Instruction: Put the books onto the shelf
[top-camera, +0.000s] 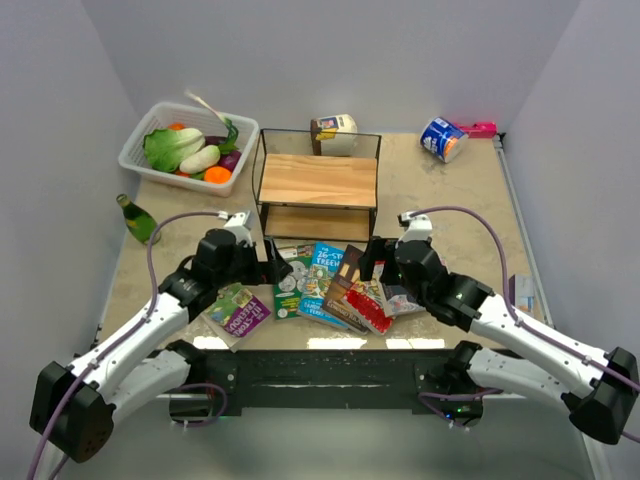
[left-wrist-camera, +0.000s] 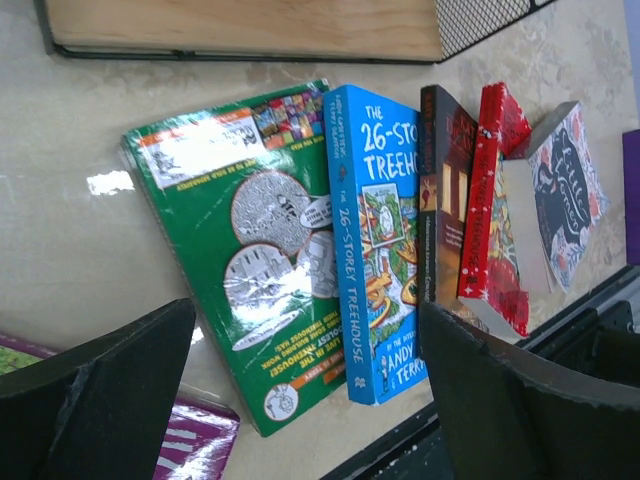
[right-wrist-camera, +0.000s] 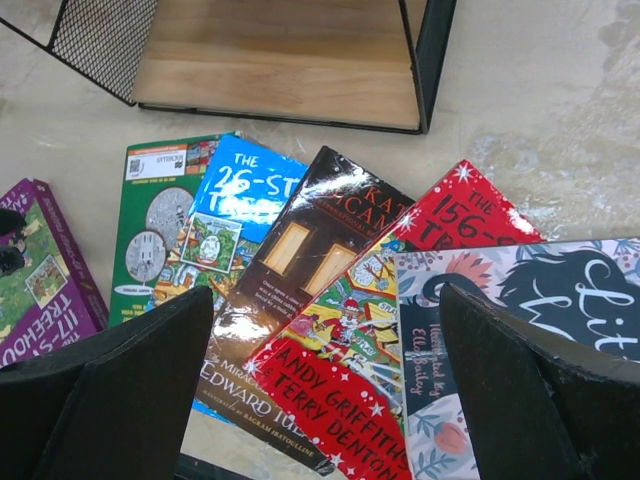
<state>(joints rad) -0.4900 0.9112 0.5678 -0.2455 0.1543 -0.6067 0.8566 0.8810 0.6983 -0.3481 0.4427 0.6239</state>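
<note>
Books (top-camera: 335, 288), six, fan at the one shelf's (top-camera: 318, 180) 6 o'clock, edges just short of its frame, purple book (top-camera: 240, 310) apart at 7 o'clock, left gripper (left-wrist-camera: 305, 330) and right gripper (right-wrist-camera: 325, 295) both with jaws spread wide.

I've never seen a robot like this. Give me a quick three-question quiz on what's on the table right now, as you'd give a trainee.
1. True or false: a book already rests on the shelf.
2. In the overhead view, which of the books lies farthest left? A green, B purple, C red.
3. Fill in: the left gripper and right gripper both stand ___.
Key: 1 false; 2 B, the purple book; 3 open.
</note>
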